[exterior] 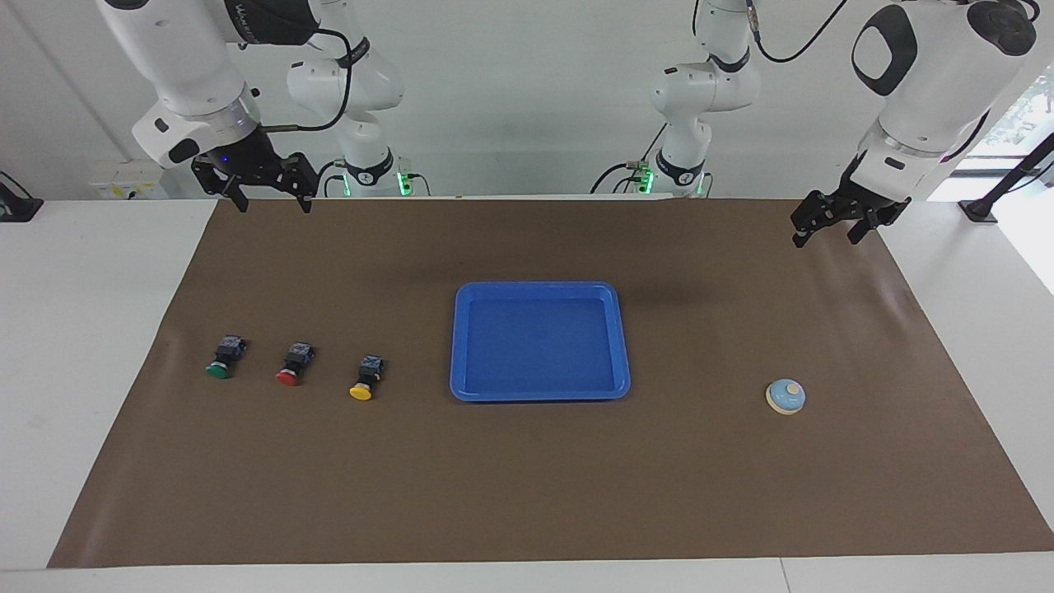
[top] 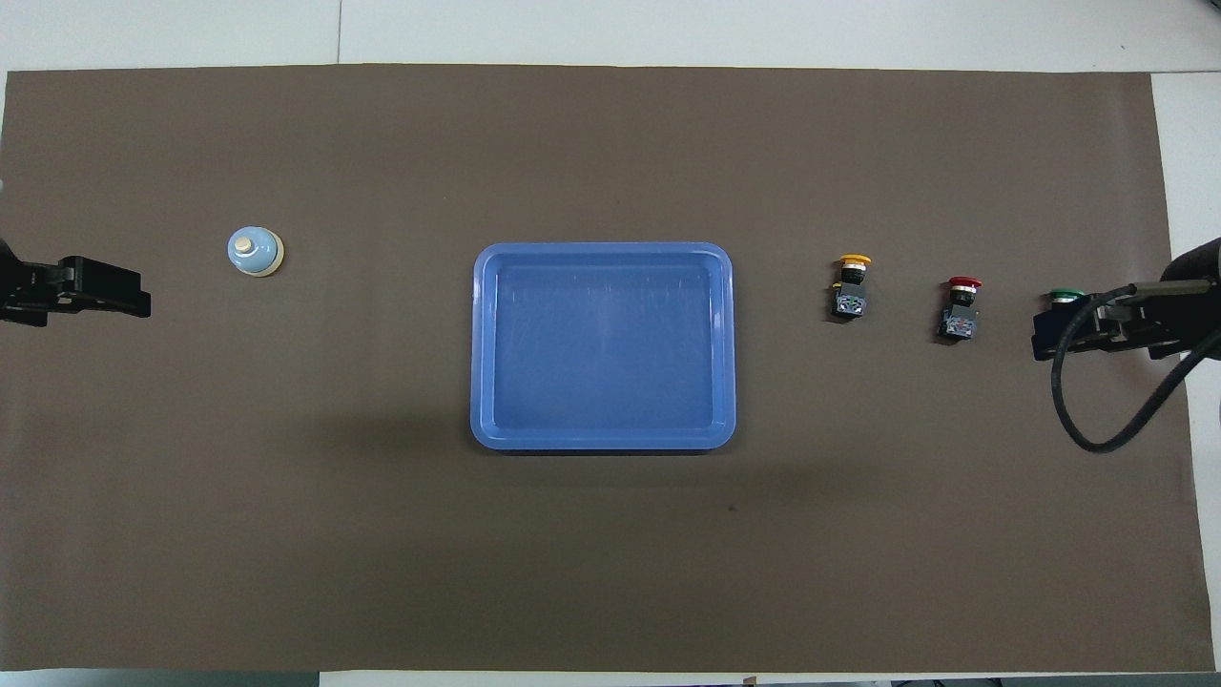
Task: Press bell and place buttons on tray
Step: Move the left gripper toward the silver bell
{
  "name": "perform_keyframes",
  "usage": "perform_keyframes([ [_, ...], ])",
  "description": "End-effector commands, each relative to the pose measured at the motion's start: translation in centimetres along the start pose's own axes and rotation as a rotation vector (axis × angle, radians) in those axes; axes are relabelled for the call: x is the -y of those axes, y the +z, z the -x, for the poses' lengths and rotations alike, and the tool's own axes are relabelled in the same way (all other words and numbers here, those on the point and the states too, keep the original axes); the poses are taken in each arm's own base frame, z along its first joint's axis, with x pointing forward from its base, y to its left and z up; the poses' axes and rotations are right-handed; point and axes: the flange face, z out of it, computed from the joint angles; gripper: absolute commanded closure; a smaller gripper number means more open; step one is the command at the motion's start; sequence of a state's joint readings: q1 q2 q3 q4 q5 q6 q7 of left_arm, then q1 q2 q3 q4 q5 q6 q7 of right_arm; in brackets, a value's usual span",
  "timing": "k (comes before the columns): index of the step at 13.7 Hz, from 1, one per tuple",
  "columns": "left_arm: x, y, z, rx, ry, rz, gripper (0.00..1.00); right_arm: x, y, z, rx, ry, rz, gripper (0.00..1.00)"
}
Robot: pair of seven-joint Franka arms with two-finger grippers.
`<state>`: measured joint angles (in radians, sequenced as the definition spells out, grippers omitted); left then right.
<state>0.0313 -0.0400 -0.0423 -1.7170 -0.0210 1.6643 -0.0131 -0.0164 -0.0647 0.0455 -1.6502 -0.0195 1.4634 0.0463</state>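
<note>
The blue tray [exterior: 459, 346] lies in the middle of the brown mat, with nothing in it; it also shows in the overhead view [top: 480, 343]. Three buttons lie in a row toward the right arm's end: yellow [exterior: 364, 380] [top: 851, 286] nearest the tray, then red [exterior: 290, 368] [top: 961, 307], then green [exterior: 219, 362] [top: 1065, 295]. The light-blue bell [exterior: 785, 396] [top: 255, 252] stands toward the left arm's end. My right gripper [exterior: 273, 200] [top: 1054, 334] is open and raised, and partly covers the green button from above. My left gripper [exterior: 827, 235] [top: 134, 296] is open and raised, apart from the bell.
A brown mat [exterior: 527, 494] covers most of the white table [exterior: 82, 329]. A black cable loop [top: 1097, 420] hangs from the right arm over the mat's end.
</note>
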Motion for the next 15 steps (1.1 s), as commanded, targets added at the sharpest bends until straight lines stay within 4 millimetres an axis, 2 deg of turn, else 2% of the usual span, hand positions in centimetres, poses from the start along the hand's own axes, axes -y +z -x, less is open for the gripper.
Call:
perform_keyframes([
  [1,-0.8,-0.3,0.0,-0.017,0.005,-0.002,0.0,-0.4,0.0,0.1,0.011,-0.014,-0.017,0.0],
  [2,-1.3,-0.2,0.0,-0.021,0.011,-0.003,0.0,-0.4,0.0,0.1,0.011,-0.014,-0.017,0.0],
  [4,-0.7,0.8,0.1,-0.051,0.0,-0.003,0.02,-0.3,0.0,0.1,0.011,-0.016,-0.016,0.0],
  [5,-0.5,1.0,-0.5,-0.078,-0.004,-0.003,0.54,-0.4,0.0,0.1,0.011,-0.014,-0.017,0.0],
  [6,-0.3,1.9,-1.4,-0.069,-0.009,0.0,1.0,-0.3,0.0,0.1,0.011,-0.016,-0.016,0.0],
  [8,-0.2,4.3,-4.1,-0.045,-0.012,0.004,1.0,-0.3,0.0,0.1,0.011,-0.016,-0.016,0.0],
  [10,0.1,7.7,-7.9,-0.036,-0.017,0.01,1.0,-0.4,0.0,0.1,0.011,-0.014,-0.017,0.0],
  [11,0.2,10.1,-9.8,-0.033,-0.023,0.013,1.0,-0.3,0.0,0.1,0.011,-0.016,-0.016,0.0],
  [12,0.3,11.8,-11.1,-0.057,-0.04,0.015,1.0,-0.4,0.0,0.1,0.011,-0.014,-0.017,0.0],
  [14,1.3,16.1,-12.9,-0.048,-0.054,0.015,1.0,-0.3,0.0,0.1,0.011,-0.016,-0.016,0.0],
  [15,1.4,17.6,-13.2,-0.038,-0.055,0.015,1.0,-0.3,0.0,0.1,0.011,-0.016,-0.016,0.0],
])
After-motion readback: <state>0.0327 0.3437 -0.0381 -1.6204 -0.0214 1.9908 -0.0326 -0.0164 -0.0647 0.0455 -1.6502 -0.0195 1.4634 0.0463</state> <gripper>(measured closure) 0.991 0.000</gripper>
